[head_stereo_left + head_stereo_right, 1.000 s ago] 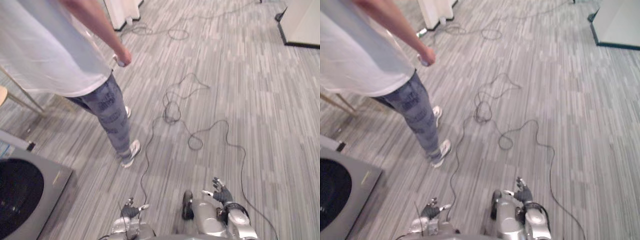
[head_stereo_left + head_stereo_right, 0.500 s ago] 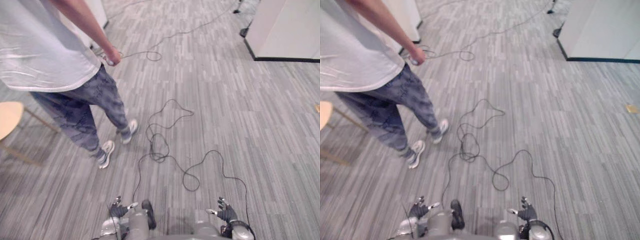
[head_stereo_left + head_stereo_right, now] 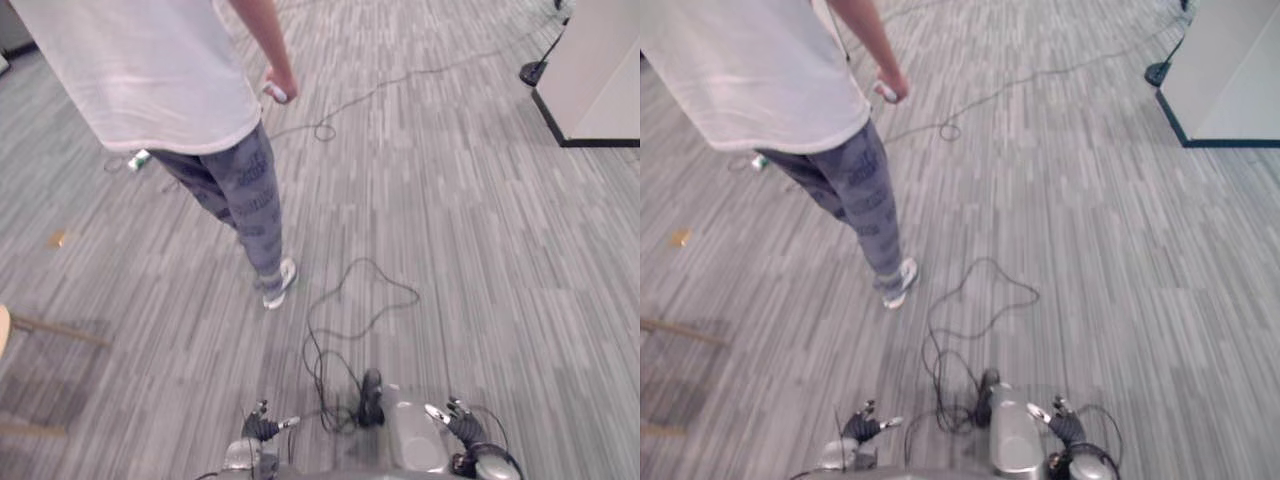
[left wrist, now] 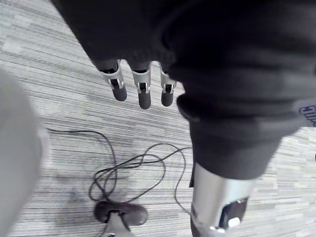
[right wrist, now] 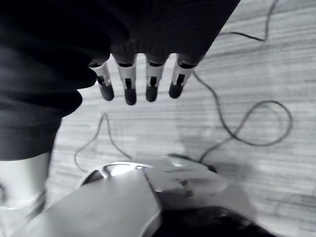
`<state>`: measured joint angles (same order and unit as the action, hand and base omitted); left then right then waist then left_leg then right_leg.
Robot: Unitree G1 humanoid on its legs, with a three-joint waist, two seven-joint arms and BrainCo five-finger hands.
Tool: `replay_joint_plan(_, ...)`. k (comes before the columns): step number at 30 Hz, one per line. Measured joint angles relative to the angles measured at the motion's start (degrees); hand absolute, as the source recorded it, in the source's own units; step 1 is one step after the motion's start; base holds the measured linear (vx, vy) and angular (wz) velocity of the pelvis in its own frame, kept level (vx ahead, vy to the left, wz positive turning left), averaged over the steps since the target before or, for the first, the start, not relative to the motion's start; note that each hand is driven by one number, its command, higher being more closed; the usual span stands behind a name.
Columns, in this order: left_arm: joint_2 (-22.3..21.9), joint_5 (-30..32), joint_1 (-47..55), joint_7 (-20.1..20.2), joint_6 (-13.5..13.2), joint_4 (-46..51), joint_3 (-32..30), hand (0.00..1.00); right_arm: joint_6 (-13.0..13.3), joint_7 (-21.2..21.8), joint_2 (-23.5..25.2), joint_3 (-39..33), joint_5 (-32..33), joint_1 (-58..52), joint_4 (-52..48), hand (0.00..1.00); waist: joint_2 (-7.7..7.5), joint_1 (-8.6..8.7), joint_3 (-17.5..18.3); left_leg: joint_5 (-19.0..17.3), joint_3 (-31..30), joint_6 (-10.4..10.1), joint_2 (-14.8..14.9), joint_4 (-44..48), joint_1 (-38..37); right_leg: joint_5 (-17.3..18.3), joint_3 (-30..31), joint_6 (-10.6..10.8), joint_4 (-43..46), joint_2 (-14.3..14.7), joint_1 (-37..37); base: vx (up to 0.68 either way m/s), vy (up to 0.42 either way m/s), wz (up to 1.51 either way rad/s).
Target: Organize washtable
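Left eye view looked down on a grey striped carpet floor [image 3: 480, 250], where a person [image 3: 170, 70] in a white shirt stood ahead to the left, gripping a small white object [image 3: 281, 94]. Low down, the left robot hand [image 3: 262, 427] and right robot hand [image 3: 462, 426] hung well apart, fingers [image 4: 144, 94] straight and slightly spread, holding nothing. A white cabinet [image 3: 598, 70] stood at far right.

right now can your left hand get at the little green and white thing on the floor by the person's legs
Probably not. The left hand hangs open close in, and the green and white thing lies far off across the floor beside the person.
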<state>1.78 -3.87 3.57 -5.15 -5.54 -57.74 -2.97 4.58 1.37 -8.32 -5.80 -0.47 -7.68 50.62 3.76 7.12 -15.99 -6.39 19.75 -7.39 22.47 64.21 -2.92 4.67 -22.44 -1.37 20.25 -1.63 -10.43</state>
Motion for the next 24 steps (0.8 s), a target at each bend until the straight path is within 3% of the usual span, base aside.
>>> replay_joint_plan(2, 0.86, -0.01, 0.03, -0.11, -0.08, 0.45, -1.32, 0.0, -0.5, -0.01, 0.63, 0.06, 0.14, 0.09, 0.98, 0.0, -1.39, -0.27, -0.55, -1.58, 3.11, 2.44, 0.61, 1.33, 3.99, 1.39, 0.62, 0.54, -4.78, 1.42, 7.69, 0.57, -0.216, -0.13)
replay_joint_plan(3, 1.36, -0.08, 0.15, -0.04, -0.22, 0.54, -1.73, 0.0, -0.55, 0.0, 1.05, 0.14, 0.12, 0.16, 1.35, 0.0, -2.4, -0.32, -0.41, -2.38, 6.94, 2.52, 0.0, -3.5, 7.01, 1.69, 1.14, 0.83, -9.37, 2.28, 12.25, 0.57, -0.239, -0.14)
replay_joint_plan(5, 1.92, -0.54, 0.49, 0.06, -0.57, 1.56, -2.22, 0.0, -0.62, 0.03, 1.14, 0.69, 0.15, 1.08, 2.08, 0.0, -3.05, -0.72, -0.49, -3.02, 11.15, 2.49, -3.46, -18.1, 11.73, 1.51, 2.42, 0.91, -15.46, 3.88, 17.72, 0.56, -0.241, -0.32)
replay_joint_plan(6, 1.84, -0.55, 0.44, 0.0, -0.67, 2.53, -2.21, 0.0, -0.65, 0.05, 0.91, 1.45, -0.03, 1.24, 2.11, 0.0, -3.15, -1.78, -0.46, -2.42, 11.55, 2.25, -7.31, -33.35, 13.26, 0.91, 3.41, 0.08, -18.4, 4.74, 20.49, 0.69, -0.228, -0.54)
replay_joint_plan(7, 1.57, -0.63, 0.57, -0.05, -0.97, 3.11, -2.16, 0.0, -0.62, 0.02, 0.89, 1.56, -0.08, 1.57, 2.09, 0.0, -2.81, -2.21, -0.39, -0.59, 10.95, 0.22, -9.8, -48.23, 14.36, 0.47, 4.85, -0.57, -21.32, 6.31, 23.48, 0.58, -0.18, -0.61)
replay_joint_plan(9, 0.21, -0.68, 1.19, -0.12, -1.31, 5.15, -2.5, 0.0, -0.57, -0.06, 0.03, 1.08, -0.15, 1.68, 2.08, 0.0, -1.13, -3.59, -0.22, 0.03, 9.2, -0.5, -9.07, -53.78, 17.92, 1.11, 8.71, -1.52, -24.61, 9.93, 27.54, 0.6, -0.068, -0.83)
replay_joint_plan(11, 0.58, -0.64, 1.35, 0.0, -1.3, 5.32, -3.3, 0.0, -0.44, -0.1, 0.18, 0.96, -0.17, 0.6, 2.03, 0.0, -1.92, -3.94, 0.23, 0.92, 10.16, 1.77, -12.11, -53.18, 18.04, 5.29, 9.74, -0.09, -23.84, 9.33, 32.08, 0.66, 0.057, -0.68)
replay_joint_plan(13, -0.21, -1.03, 2.0, -0.23, -1.34, 5.18, -4.56, 0.0, -0.47, 0.0, 1.16, 1.2, -0.82, -1.15, 2.45, 0.0, -3.79, -4.5, 1.83, 5.85, 5.82, 13.16, -16.86, -53.12, 16.08, 11.62, 9.58, 2.58, -11.24, 6.21, 29.79, 0.66, 0.1, -0.67)
replay_joint_plan(14, 0.62, -1.01, 1.8, -0.06, -1.18, 3.87, -4.52, 0.0, -0.51, 0.08, 2.11, 0.37, -0.81, -1.15, 2.53, 0.0, -4.67, -4.28, 1.99, 8.2, 5.49, 16.85, -18.12, -52.91, 13.49, 12.66, 7.76, 3.83, 4.53, 3.15, 25.03, 0.89, 0.136, -0.68)
replay_joint_plan(15, 2.07, -1.01, 1.73, 0.09, -0.94, 3.64, -4.35, 0.0, -0.72, 0.08, 3.11, 0.07, -0.87, -1.26, 2.62, 0.0, -6.86, -4.15, 2.66, 8.32, 5.59, 16.71, -19.84, -52.22, 10.71, 7.77, 5.03, 2.99, 23.97, -2.55, 18.2, 0.88, 0.122, -0.2)
replay_joint_plan(16, 2.95, -0.99, 1.22, 0.07, -0.76, 3.53, -4.01, 0.0, -0.75, 0.07, 3.49, 0.01, -0.79, -1.27, 2.74, 0.0, -8.59, -3.63, 2.28, 5.75, 3.86, 14.68, -20.93, -52.14, 8.07, -0.72, 3.34, 1.17, 33.29, -6.76, 15.38, 0.7, 0.044, 0.14)
replay_joint_plan(17, 3.57, -1.01, 1.02, 0.05, -0.42, 2.78, -3.53, 0.0, -0.71, 0.06, 4.11, -0.24, -0.68, -0.97, 2.49, 0.0, -9.13, -2.94, 2.13, 3.88, 2.91, 13.31, -21.8, -53.25, 4.85, -0.79, 3.4, -0.58, 38.91, -9.45, 13.1, 0.69, 0.001, 0.22)
replay_joint_plan(18, 3.58, -1.04, 0.23, -0.05, 0.01, 1.79, -3.14, 0.0, -0.65, 0.11, 4.13, 0.17, -0.7, -0.46, 2.35, 0.0, -8.63, -2.77, 1.85, 2.13, 2.46, 11.99, -21.5, -54.35, 1.88, 5.32, 4.55, -2.3, 41.21, -9.61, 9.72, 0.8, -0.009, 0.12)
replay_joint_plan(19, 3.15, -1.06, -0.41, -0.08, 0.24, 0.69, -0.91, 0.0, -0.13, 0.47, 2.81, 0.63, -1.2, 0.04, 1.26, 0.0, -6.37, -2.26, 1.31, 0.15, 1.5, 10.64, -20.03, -55.57, -1.48, 10.59, 5.2, -2.64, 39.2, -7.75, 4.94, 0.65, -0.003, 0.05)
replay_joint_plan(20, 2.81, -1.08, -0.69, -0.02, 0.25, 0.26, 0.22, 0.0, 0.19, 0.56, 2.2, 1.1, -1.15, 0.0, 0.68, 0.0, -5.35, -1.51, 1.02, -0.72, 0.71, 10.04, -19.17, -56.3, -3.16, 12.49, 5.21, -2.47, 36.82, -6.83, 2.77, 0.66, -0.018, 0.4)
replay_joint_plan(21, 1.61, -1.05, -1.48, 0.04, 0.27, -0.61, 1.54, 0.0, 1.09, 1.03, 1.37, 1.27, -1.11, -0.23, -0.87, 0.0, -3.4, -0.18, 0.45, -2.36, -0.76, 9.0, -17.29, -57.77, -6.67, 13.8, 5.23, -1.64, 29.84, -5.34, -1.83, 0.7, -0.052, 0.68)
replay_joint_plan(23, 0.55, -1.03, -2.75, 0.09, 0.23, -1.37, 2.99, 0.0, 1.46, 1.15, 1.1, 1.25, -1.11, -0.11, -1.81, 0.0, -2.7, 0.96, 0.31, -3.5, -2.4, 7.28, -15.8, -59.9, -10.99, 9.84, 5.35, 1.46, 12.8, -4.93, -7.45, 0.74, -0.122, 0.84)
replay_joint_plan(24, 0.34, -0.78, -3.08, 0.08, 0.13, -1.37, 3.41, 0.0, 1.31, 1.14, 1.82, 1.29, -1.1, -0.56, -1.77, 0.0, -4.69, 1.51, 0.49, -3.95, -3.53, 6.54, -16.81, -61.26, -13.54, 2.82, 4.35, 5.22, -2.33, -6.77, -8.13, 0.83, -0.231, 1.02)
